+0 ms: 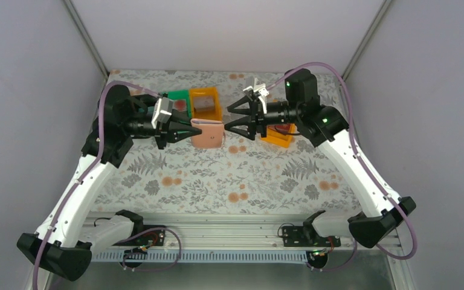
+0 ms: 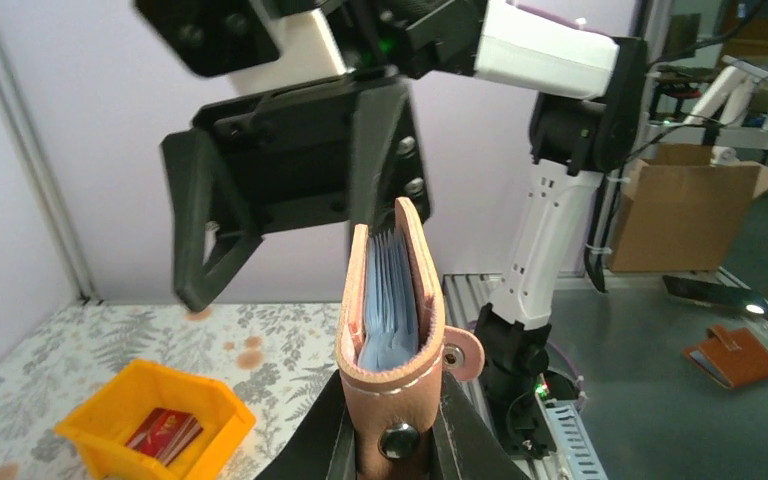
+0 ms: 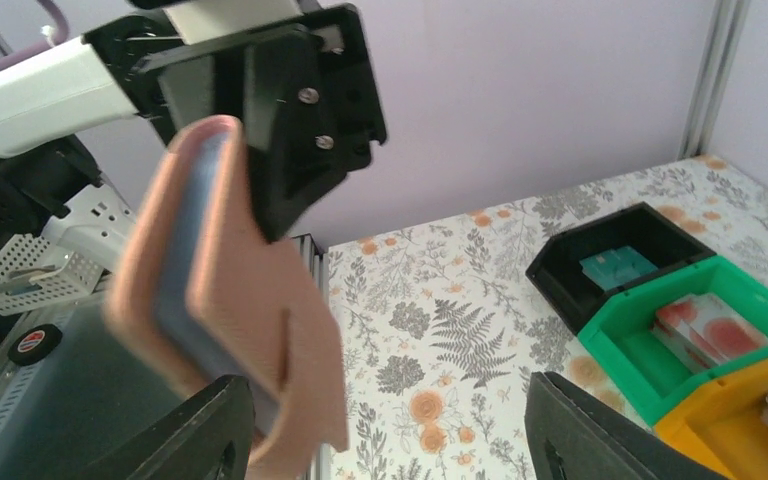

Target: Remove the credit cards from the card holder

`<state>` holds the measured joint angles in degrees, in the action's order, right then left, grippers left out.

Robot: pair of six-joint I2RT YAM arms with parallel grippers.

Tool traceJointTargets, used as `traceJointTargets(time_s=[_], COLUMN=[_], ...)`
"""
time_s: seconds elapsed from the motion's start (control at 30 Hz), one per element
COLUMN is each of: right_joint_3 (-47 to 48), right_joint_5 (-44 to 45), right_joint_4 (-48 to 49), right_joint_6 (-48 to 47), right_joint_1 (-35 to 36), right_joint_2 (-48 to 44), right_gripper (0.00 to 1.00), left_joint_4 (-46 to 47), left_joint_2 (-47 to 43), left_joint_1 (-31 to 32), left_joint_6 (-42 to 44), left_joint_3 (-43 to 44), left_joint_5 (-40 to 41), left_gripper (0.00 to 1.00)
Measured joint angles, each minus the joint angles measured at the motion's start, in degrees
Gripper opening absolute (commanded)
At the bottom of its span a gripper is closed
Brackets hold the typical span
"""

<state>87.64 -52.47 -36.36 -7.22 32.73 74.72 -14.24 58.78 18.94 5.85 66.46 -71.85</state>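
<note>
Holding card holder (image 1: 208, 134) in left pincer (image 1: 194, 128), right pincer (image 1: 227, 119) spread just beside

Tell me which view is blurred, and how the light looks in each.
Right wrist: the card holder close to the lens is smeared soft, while the green bin behind is crisp. Left wrist: card holder sharp, lit evenly, no glare. Top external: soft flat light, faint shadows, wide-angle lean toward the edges.

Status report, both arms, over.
Left gripper shut on card holder, held above table. Right gripper open, facing it. Card holder between them.
</note>
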Motion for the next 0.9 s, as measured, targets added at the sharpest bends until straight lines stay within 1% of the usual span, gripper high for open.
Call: traceJointTargets(time_s=[0.13, 0.33, 0.4, 0.57, 0.7, 0.9], right_joint_3=[0.0, -0.2, -0.6, -1.1, -1.2, 0.9], right_joint_5=[1.5, 0.4, -0.1, -1.1, -1.4, -0.8], right_joint_4=[-1.3, -1.4, -1.3, -3.1, -4.2, -7.4], right_joint_6=[-0.4, 0.7, 0.6, -0.3, -0.5, -1.7], right_joint_1=[-0.4, 0.8, 1.5, 1.5, 1.7, 2.4], right_joint_2=[0.0, 1.0, 1.0, 1.0, 1.1, 1.6], right_gripper=[0.70, 0.83, 0.85, 0.85, 0.83, 0.83], left_joint_4=[-0.8, 1.2, 1.9, 2.1, 2.1, 1.7], left_joint_2=[0.0, 0.0, 0.0, -0.2, -0.3, -0.9], left_joint_1=[0.7, 1.8, 1.9, 2.3, 2.4, 2.5], left_joint_6=[1.3, -0.9, -2.2, -3.3, -3.3, -2.2], left_joint_3=[0.9, 0.7, 0.7, 0.4, 0.1, 0.0], left_joint_5=[-1.8, -0.6, -0.6, -0.9, -1.0, -1.3], left_gripper=[0.02, 0.02, 0.02, 0.02, 0.02, 0.03])
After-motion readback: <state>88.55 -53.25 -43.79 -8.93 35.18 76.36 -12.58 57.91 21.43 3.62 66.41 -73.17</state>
